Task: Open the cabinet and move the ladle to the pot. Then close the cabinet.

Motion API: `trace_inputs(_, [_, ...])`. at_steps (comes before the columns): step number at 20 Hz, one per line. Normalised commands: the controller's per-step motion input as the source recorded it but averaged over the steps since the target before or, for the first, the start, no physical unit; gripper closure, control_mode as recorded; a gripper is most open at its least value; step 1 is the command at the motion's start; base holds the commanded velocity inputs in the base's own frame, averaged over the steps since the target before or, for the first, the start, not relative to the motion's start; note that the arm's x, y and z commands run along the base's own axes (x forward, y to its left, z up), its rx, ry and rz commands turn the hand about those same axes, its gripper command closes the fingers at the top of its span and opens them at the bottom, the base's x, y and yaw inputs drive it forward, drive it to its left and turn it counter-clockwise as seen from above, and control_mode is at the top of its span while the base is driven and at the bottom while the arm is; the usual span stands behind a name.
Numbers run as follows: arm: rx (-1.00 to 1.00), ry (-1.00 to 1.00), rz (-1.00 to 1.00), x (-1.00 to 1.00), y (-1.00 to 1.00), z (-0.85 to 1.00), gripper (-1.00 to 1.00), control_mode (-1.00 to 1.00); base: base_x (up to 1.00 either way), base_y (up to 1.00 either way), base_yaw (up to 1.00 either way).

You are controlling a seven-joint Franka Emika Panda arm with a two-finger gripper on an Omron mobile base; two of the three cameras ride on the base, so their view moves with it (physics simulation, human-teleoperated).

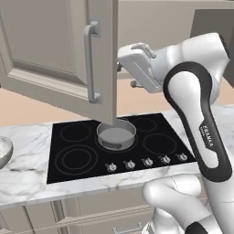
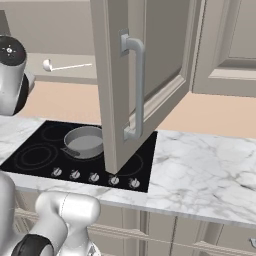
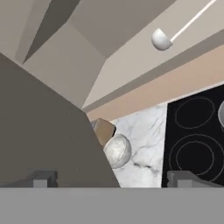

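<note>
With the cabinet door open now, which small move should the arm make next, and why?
Probably move the open, empty hand left and outward against the inside of the left door, to push it wider. The door stands only partly open, the ladle lies on the shelf untouched, and the pot on the cooktop holds nothing yet.

I see the pot on the cooktop, under the cabinet door that swings out above it. The ladle lies on the cabinet's shelf, above and behind the cooktop. A bowl sits on the tabletop left of the cooktop.

Cabinet door open — ladle inside
</note>
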Motion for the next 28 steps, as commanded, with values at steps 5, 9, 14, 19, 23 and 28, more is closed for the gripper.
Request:
trace_inputs(5, [0.03, 0.08, 0.13, 0.13, 0.54, 0.00, -1.00, -1.00, 0.00, 0.00, 0.00])
trace_inputs(9, [0.02, 0.06, 0.12, 0.18, 0.60, 0.00, -1.00, -1.00, 0.00, 0.00, 0.00])
trace_inputs(14, [0.00, 0.02, 0.13, -0.03, 0.72, 0.00, -1.00, -1.00, 0.00, 0.00, 0.00])
trace_inputs(19, [0.00, 0.00, 0.11, -0.18, 0.71, 0.00, -1.00, -1.00, 0.00, 0.00, 0.00])
trace_inputs(23, [0.00, 0.00, 0.04, -0.01, 0.33, 0.02, -1.00, -1.00, 0.00, 0.00, 0.00])
trace_inputs(28, [-0.07, -0.01, -0.03, 0.20, -0.19, 0.12, -1.00, -1.00, 0.00, 0.00, 0.00])
